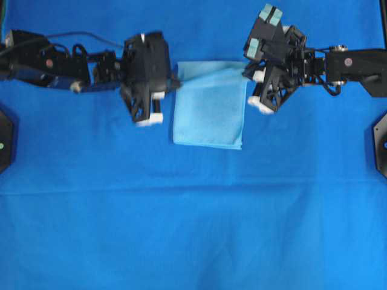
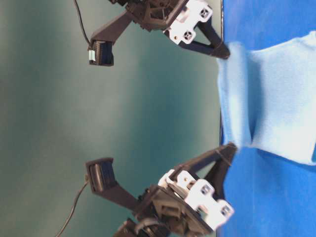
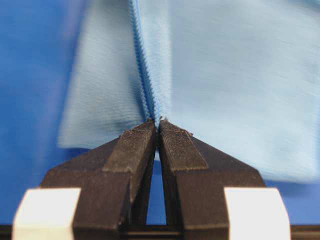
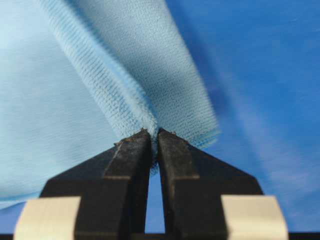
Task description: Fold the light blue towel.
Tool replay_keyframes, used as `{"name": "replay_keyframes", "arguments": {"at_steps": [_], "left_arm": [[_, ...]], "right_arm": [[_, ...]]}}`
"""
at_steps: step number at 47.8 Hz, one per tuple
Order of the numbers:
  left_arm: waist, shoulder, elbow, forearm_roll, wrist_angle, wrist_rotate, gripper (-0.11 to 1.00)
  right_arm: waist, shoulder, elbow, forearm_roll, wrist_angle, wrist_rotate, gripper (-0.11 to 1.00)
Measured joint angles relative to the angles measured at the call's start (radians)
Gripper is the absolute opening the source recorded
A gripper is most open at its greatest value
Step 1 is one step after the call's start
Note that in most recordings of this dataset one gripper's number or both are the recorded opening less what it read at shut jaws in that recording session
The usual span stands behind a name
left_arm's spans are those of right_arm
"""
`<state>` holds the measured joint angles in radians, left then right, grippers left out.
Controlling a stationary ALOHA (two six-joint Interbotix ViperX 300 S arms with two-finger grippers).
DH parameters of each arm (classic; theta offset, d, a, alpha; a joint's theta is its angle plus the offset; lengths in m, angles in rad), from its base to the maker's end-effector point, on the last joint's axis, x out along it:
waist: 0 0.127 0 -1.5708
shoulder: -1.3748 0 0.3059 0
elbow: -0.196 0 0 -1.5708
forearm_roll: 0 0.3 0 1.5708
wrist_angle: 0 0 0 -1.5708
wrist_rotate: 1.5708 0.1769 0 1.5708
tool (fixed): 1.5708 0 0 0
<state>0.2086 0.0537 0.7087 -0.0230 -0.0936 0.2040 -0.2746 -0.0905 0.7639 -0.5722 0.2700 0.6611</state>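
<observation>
While the deep blue table cloth (image 1: 193, 229) covers the whole table, the light blue towel (image 1: 208, 112) sits near the top middle of it in the view from above, between the two black arms. It looks like a tall rectangle there. Its bottom edge lies flat on the cloth, and its top edge is lifted at both corners.

On the left, the left end effector (image 1: 176, 81) reaches in from the side and touches the towel's top left corner. In the left wrist view, the left end effector (image 3: 158, 125) has its two dark fingers (image 3: 131, 150) pressed tight together, with the towel's stitched hem pinched between the tips. The towel hangs away from the tips in soft folds.

In the middle, the towel's top edge runs from one pinched corner to the other. From table level, this raised part sags a little between the two corners.

On the right, the right end effector (image 1: 247, 74) meets the towel's top right corner. In the right wrist view, the right end effector (image 4: 154, 132) is also squeezed closed, holding a bunched fold of the towel at its tips.
</observation>
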Motion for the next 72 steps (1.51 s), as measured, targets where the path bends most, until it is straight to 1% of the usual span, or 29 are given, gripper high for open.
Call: {"name": "replay_keyframes", "arguments": {"at_steps": [6,14,19,21,27,41,42,47,48,49,50,51,52,57,59,61,65,72], "left_arm": [[-0.052,-0.005,0.017,0.0,0.02,-0.025,0.02],[-0.127,-0.003,0.023,0.0,0.025,-0.032,0.02],[-0.152,0.006,0.025,0.0,0.023,-0.032,0.02],[-0.155,0.014,0.025,0.0,0.023,-0.032,0.02],[-0.155,0.041,0.025,0.0,0.006,-0.032,0.02],[-0.135,0.074,0.028,0.0,-0.044,-0.023,0.02],[-0.135,0.074,0.028,0.0,-0.048,-0.023,0.02],[-0.135,0.074,0.028,0.0,-0.057,-0.026,0.04],[-0.135,0.074,0.028,0.0,-0.057,-0.028,0.06],[-0.137,0.074,0.028,0.0,-0.057,-0.031,0.1],[-0.137,0.074,0.028,0.0,-0.058,-0.032,0.15],[-0.135,0.074,0.028,0.0,-0.058,-0.034,0.2],[-0.135,0.072,0.028,0.0,-0.058,-0.034,0.27],[-0.137,0.064,0.028,0.0,-0.058,-0.031,0.58],[-0.137,0.054,0.028,0.0,-0.054,-0.023,0.66],[-0.138,0.037,0.031,0.0,-0.051,-0.017,0.67],[-0.138,0.0,0.032,0.0,-0.026,-0.006,0.63],[-0.14,-0.084,0.035,0.0,0.034,-0.005,0.62]], "right_arm": [[0.052,0.0,0.006,0.0,0.0,0.041,0.07],[0.129,0.0,0.017,0.002,0.0,0.092,0.07],[0.158,0.0,0.02,0.002,0.0,0.123,0.07],[0.172,0.0,0.021,0.002,-0.003,0.13,0.07],[0.175,0.017,0.023,0.002,-0.02,0.152,0.07],[0.175,0.064,0.021,0.002,-0.049,0.15,0.08],[0.175,0.064,0.021,0.002,-0.054,0.15,0.1],[0.175,0.064,0.02,0.002,-0.069,0.15,0.4],[0.175,0.064,0.02,0.002,-0.069,0.15,0.46],[0.175,0.066,0.018,0.002,-0.071,0.15,0.52],[0.175,0.066,0.017,0.002,-0.071,0.15,0.57],[0.176,0.064,0.015,0.002,-0.071,0.15,0.6],[0.178,0.064,0.014,0.002,-0.069,0.15,0.62],[0.19,0.066,0.005,0.002,-0.071,0.15,0.58],[0.196,0.064,0.0,0.002,-0.071,0.15,0.57],[0.202,0.058,-0.005,0.002,-0.069,0.15,0.58],[0.219,0.029,-0.014,0.002,-0.058,0.15,0.58],[0.258,-0.057,-0.026,0.002,-0.006,0.144,0.58]]}}
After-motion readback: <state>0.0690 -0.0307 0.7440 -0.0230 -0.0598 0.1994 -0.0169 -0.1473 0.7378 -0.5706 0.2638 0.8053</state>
